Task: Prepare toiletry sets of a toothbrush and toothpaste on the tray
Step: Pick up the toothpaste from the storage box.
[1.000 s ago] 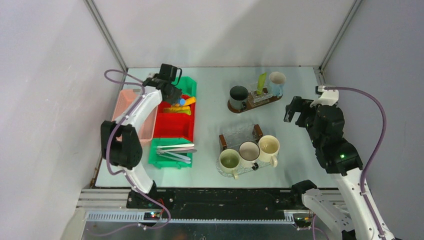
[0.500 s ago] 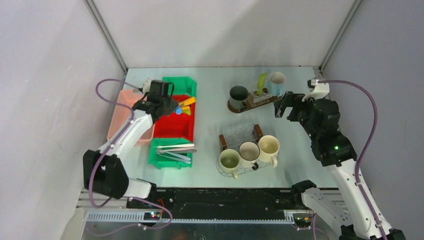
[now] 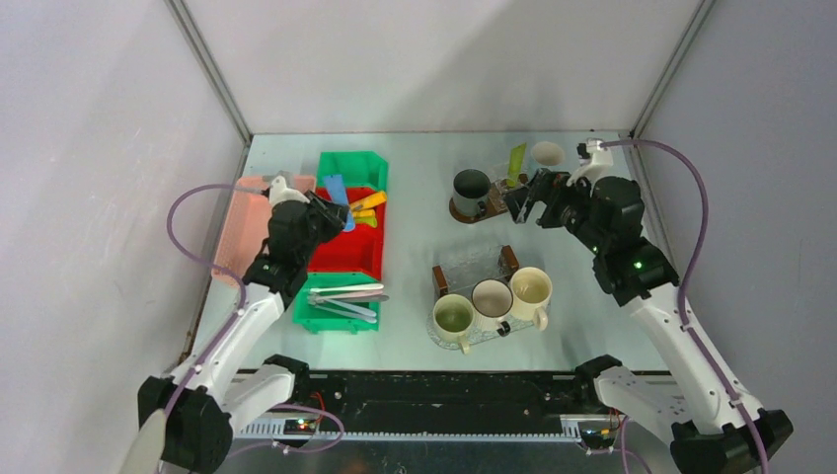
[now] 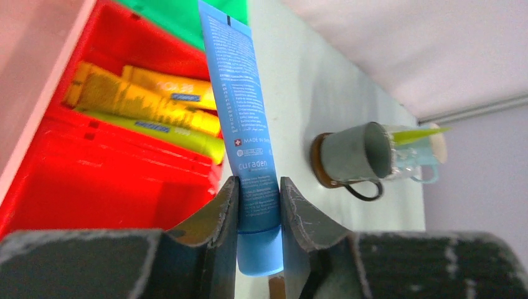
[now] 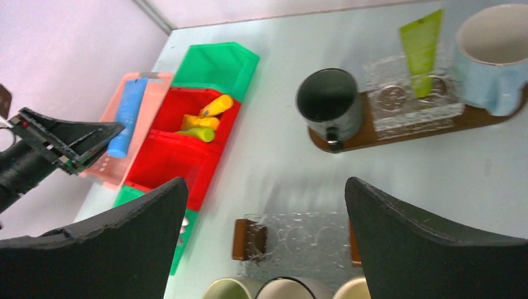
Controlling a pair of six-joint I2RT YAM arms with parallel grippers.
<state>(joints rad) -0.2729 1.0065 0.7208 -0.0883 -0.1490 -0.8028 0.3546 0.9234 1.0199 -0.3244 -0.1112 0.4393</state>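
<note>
My left gripper [image 3: 324, 210] [image 4: 258, 188] is shut on the cap end of a blue toothpaste tube [image 3: 337, 190] [image 4: 239, 106], held in the air over the red bin [image 3: 342, 247]. Yellow and orange tubes [image 4: 146, 99] lie in that bin. Pale toothbrushes [image 3: 345, 294] lie in the near green bin. My right gripper [image 3: 527, 198] [image 5: 266, 243] stands wide open and holds nothing, above the far wooden tray [image 5: 436, 129]. That tray carries a dark mug [image 5: 329, 99], a green tube [image 5: 421, 45] upright in a clear holder and a pale blue mug [image 5: 492, 56].
A nearer tray [image 3: 505, 260] holds a clear holder [image 3: 472, 263] and three mugs, greenish [image 3: 453, 317], white [image 3: 491, 297] and cream [image 3: 530, 287]. A pink bin [image 3: 242, 222] stands left of the red one, another green bin [image 3: 357, 168] behind it. Walls close in on three sides.
The left arm has drawn back toward the near side, lifting the blue tube clear of the red bin. The right arm has swung left over the far tray, jaws still wide.
</note>
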